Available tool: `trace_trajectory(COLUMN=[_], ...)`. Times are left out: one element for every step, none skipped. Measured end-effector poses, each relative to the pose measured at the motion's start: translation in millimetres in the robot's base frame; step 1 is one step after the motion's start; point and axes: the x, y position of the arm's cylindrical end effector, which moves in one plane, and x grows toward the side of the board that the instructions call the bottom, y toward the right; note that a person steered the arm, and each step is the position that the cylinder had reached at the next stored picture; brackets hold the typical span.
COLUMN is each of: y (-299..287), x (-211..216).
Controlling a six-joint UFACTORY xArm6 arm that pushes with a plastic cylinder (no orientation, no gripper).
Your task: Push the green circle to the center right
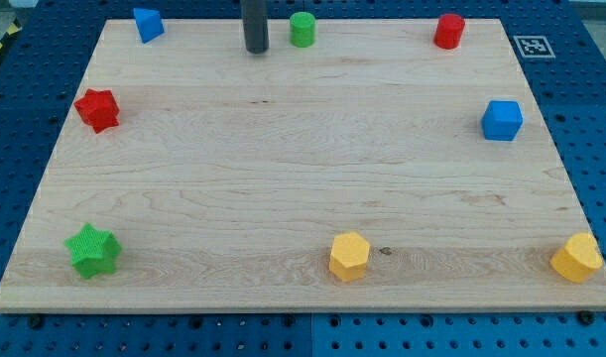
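Note:
The green circle (302, 29) is a short green cylinder standing near the top edge of the wooden board (303, 169), a little left of the middle. My tip (256, 50) is the lower end of the dark rod that comes down from the view's top. It stands just left of the green circle, a small gap apart from it. A blue cube (502, 120) sits at the centre right of the board.
A red cylinder (448, 31) is at the top right. A blue block (148, 24) is at the top left. A red star (97, 109) is at the left. A green star (92, 251) is at the bottom left. A yellow hexagon block sits at the bottom middle (349, 257) and a yellow heart block at the bottom right (578, 258).

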Motion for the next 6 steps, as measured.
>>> trace_trajectory(y=[-9.9,16.0,59.8,86.9,85.1,70.4], x=[-29.1,-36.8,-36.5,-27.6,-17.7,-5.1])
